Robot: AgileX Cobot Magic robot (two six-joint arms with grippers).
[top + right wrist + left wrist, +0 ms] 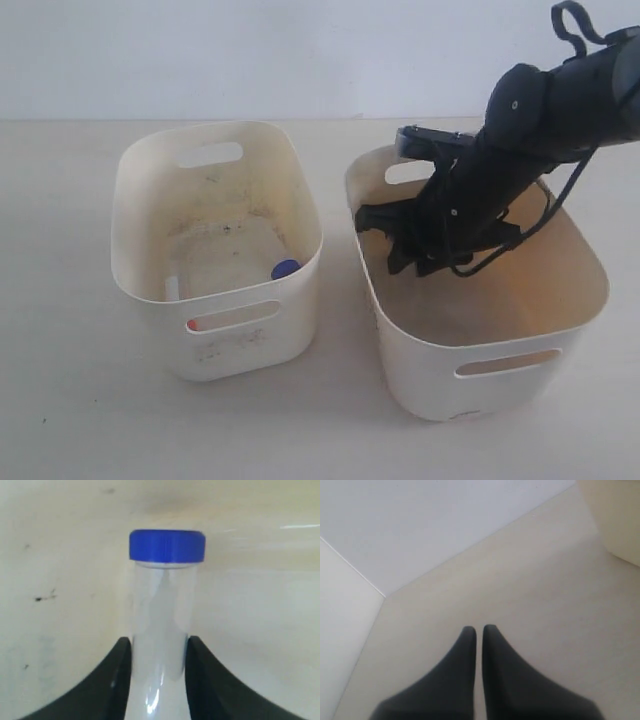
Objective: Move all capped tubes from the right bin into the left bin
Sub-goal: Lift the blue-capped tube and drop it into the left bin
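Note:
My right gripper is shut on a clear tube with a blue cap, which points at a pale bin wall. In the exterior view this gripper hangs inside the wide right bin, close to its left wall, and the arm hides the tube. The narrow, speckled left bin holds a blue-capped tube, and an orange-red cap shows through its front handle slot. My left gripper is shut on nothing above the bare table. It is outside the exterior view.
The two bins stand side by side with a narrow strip of table between them. A cream bin corner shows in the left wrist view. A black cable loops off the right arm over the right bin.

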